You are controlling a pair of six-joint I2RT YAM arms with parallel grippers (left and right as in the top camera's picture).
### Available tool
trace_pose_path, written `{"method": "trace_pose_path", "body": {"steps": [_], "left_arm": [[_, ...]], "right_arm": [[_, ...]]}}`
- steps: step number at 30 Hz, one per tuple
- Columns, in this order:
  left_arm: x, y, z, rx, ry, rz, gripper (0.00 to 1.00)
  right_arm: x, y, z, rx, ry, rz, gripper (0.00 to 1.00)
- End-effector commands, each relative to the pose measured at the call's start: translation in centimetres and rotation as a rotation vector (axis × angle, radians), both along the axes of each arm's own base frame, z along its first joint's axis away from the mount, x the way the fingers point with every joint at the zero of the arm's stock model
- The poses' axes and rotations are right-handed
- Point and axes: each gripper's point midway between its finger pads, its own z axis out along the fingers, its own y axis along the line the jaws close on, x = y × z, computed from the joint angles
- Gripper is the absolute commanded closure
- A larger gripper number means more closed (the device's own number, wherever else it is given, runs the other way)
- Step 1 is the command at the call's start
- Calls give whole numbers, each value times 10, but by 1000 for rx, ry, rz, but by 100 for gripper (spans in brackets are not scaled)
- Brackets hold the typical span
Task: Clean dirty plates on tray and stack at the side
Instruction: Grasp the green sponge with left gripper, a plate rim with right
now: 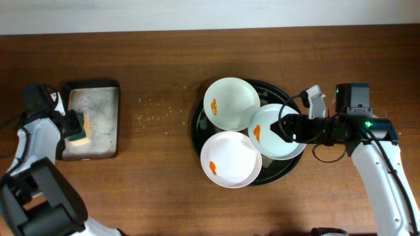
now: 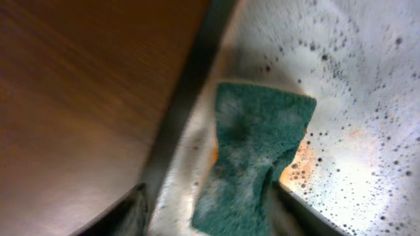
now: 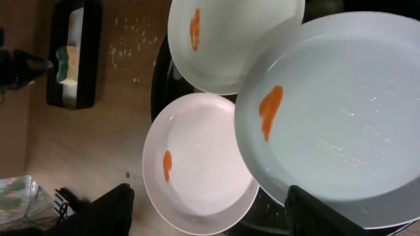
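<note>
Three white plates lie on the round black tray [image 1: 197, 126]. The far plate [image 1: 231, 103], the near plate [image 1: 230, 159] and the faintly blue plate [image 1: 270, 134] each carry an orange smear. The blue plate overlaps the other two. My right gripper [image 1: 283, 129] is open, hovering at the blue plate's right side. In the right wrist view its fingers [image 3: 216, 210] spread wide over the near plate [image 3: 197, 164] and the blue plate [image 3: 341, 111]. My left gripper [image 1: 73, 124] is open above a green sponge [image 2: 252, 151], with a gap at the left finger.
The sponge lies in a small grey rectangular tray [image 1: 98, 105] at the far left, its speckled floor stained orange [image 2: 367, 98]. Crumbs [image 1: 154, 113] are scattered on the wooden table between the two trays.
</note>
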Motion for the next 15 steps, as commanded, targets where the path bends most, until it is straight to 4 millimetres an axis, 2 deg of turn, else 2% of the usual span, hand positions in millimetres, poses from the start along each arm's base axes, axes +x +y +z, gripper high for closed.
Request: {"method": "trace_pose_path", "body": {"steps": [1, 5, 8, 9, 10, 12, 15], "left_arm": [[9, -16, -25, -109, 6, -59, 65], [14, -13, -29, -103, -6, -60, 67], [18, -12, -41, -104, -5, -60, 67], [15, -16, -56, -123, 25, -64, 72], [13, -20, -65, -138, 51, -69, 82], [12, -27, -70, -146, 69, -81, 100], [19, -32, -53, -133, 42, -94, 100]], "right_arm": [[2, 0, 5, -10, -20, 4, 26], [2, 0, 5, -9, -18, 1, 27], [3, 0, 5, -9, -19, 1, 27], [3, 0, 5, -9, -21, 1, 27], [2, 1, 5, -5, -19, 3, 28], [1, 4, 7, 12, -19, 11, 28], [1, 4, 8, 15, -20, 12, 28]]}}
